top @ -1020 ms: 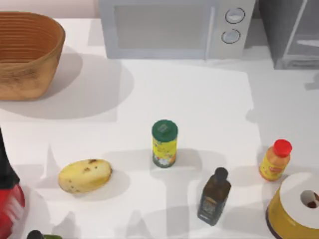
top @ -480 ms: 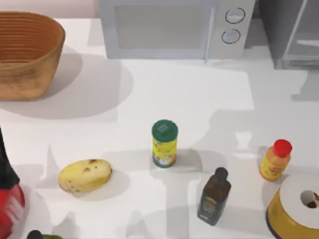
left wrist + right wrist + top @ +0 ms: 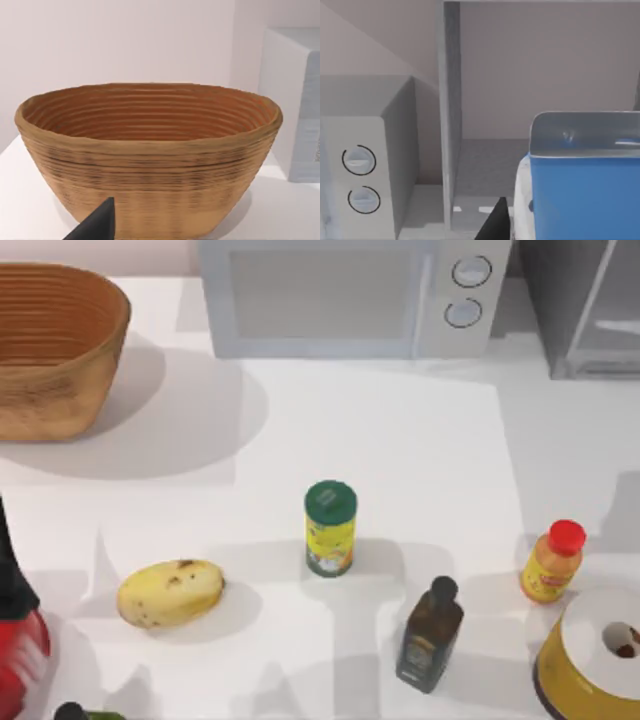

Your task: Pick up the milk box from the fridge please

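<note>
From my right wrist camera, the milk box [image 3: 585, 195] fills the near foreground, blue with a pale top, in front of the open fridge [image 3: 451, 125] and its bare grey interior. One dark fingertip of my right gripper [image 3: 495, 225] shows beside the carton, but I cannot tell whether the claw grips it or stands open. I judge the pick is near its end: the box looks clear of the shelf, yet I can't confirm the hold.

My left gripper [image 3: 95, 225] is parked facing the woven basket [image 3: 150, 155]; I cannot tell its state either.

The white table [image 3: 400, 440] carries the microwave [image 3: 350, 295], a green-lidded can [image 3: 330, 528], a potato [image 3: 170, 592], a dark bottle [image 3: 430, 635] and an orange bottle [image 3: 551, 562]. Plain pale walls stand behind.
</note>
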